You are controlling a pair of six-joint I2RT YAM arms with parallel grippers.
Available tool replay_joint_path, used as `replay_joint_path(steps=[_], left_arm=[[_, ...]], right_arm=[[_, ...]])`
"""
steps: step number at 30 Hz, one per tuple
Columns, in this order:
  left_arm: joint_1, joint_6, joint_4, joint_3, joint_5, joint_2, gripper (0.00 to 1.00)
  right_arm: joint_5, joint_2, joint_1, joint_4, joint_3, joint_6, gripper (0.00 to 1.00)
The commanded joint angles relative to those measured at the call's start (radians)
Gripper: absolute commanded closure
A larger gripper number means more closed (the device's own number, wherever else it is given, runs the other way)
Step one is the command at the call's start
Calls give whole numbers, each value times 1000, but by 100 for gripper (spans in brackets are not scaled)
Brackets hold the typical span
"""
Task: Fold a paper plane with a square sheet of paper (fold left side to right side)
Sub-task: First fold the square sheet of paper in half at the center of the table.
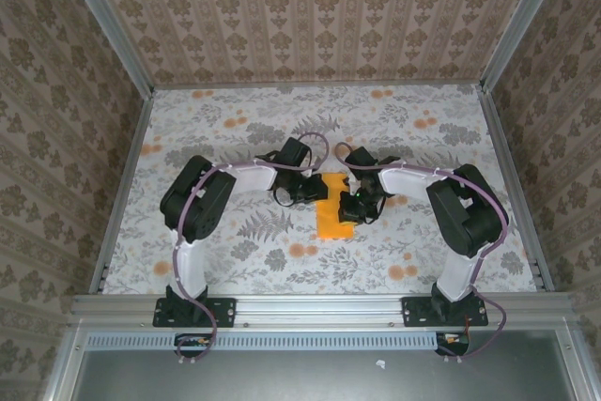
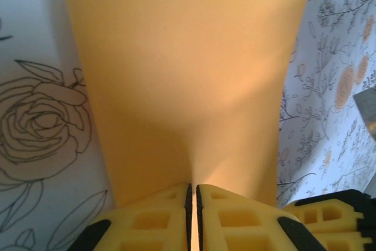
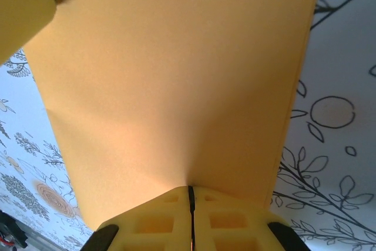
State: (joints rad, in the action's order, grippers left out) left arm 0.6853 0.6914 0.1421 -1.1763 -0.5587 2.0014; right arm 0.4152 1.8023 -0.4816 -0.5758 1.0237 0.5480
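Top external view had the square sheet of paper (image 1: 335,217) sitting near the middle of the flowery worktop (image 1: 235,129), right between the two arms, with both of them crowded over its far end. Left end effector (image 1: 310,192) came in from the left side, right end effector (image 1: 362,202) from the right.

Wrist views were clearer. Left end effector (image 2: 192,197) had its fingers nearly closed on the near edge of the sheet (image 2: 188,74), and the paper puckered up into the pinch. Right end effector (image 3: 191,197) was clamped on the orange paper (image 3: 176,74), which bowed away from it.

My guess is this was the very first fold, left side over to the right, with the sheet already folded over and the crease being pressed. Next bit would need the left arm to move away and leave the folded paper in place.
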Motion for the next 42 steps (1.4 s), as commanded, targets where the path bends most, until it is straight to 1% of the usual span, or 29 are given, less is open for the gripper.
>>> replay_joint_path(steps=[1, 10, 18, 24, 37, 42], left_arm=[[-8, -43, 42, -38, 20, 21, 87], [-47, -43, 43, -66, 60, 42, 88], [-89, -53, 60, -168, 69, 97, 87], [-104, -68, 78, -241, 64, 145, 87], [-143, -120, 96, -208, 103, 68, 87], [-155, -147, 92, -173, 119, -15, 87]], right_arm=[[-136, 56, 3, -96, -6, -23, 93], [-156, 67, 3, -121, -11, -46, 93], [-161, 68, 3, -126, -13, -56, 93], [-161, 68, 3, -128, -17, -61, 93], [-145, 64, 3, -105, -13, -53, 93], [-87, 39, 3, -37, -17, -34, 92]])
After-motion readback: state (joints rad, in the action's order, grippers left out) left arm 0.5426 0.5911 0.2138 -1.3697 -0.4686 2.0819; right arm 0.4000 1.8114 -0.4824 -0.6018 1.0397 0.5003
